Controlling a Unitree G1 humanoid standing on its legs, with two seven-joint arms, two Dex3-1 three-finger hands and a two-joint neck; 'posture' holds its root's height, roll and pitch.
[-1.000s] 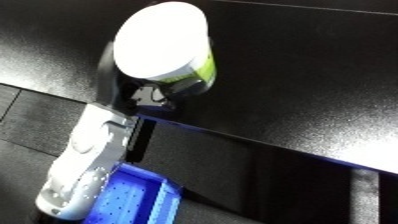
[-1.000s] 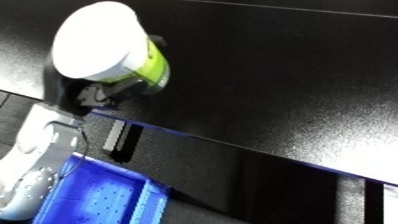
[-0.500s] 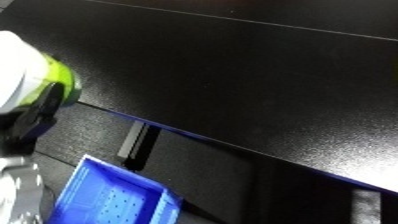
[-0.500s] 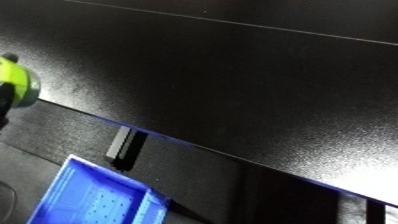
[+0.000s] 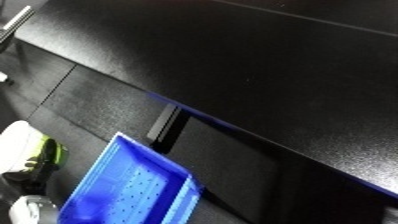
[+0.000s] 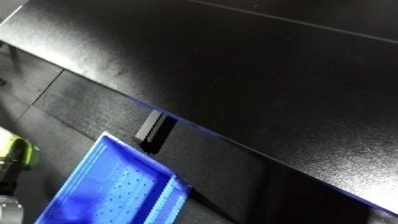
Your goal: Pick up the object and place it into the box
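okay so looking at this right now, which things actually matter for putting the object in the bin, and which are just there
Part of the job:
white and lime-green object, at the left edge, outside the bin
blue bin, nothing visible inside
left hand, dark fingers under the object; grip unclear

Just there:
black table
dark floor below it

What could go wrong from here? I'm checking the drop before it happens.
The white and green container sits at the view's far left, beside the blue bin rather than over it, so a release now could miss. The bin stands on the floor below the black table, close to its edge, leaving little room. The holding hand is barely visible.
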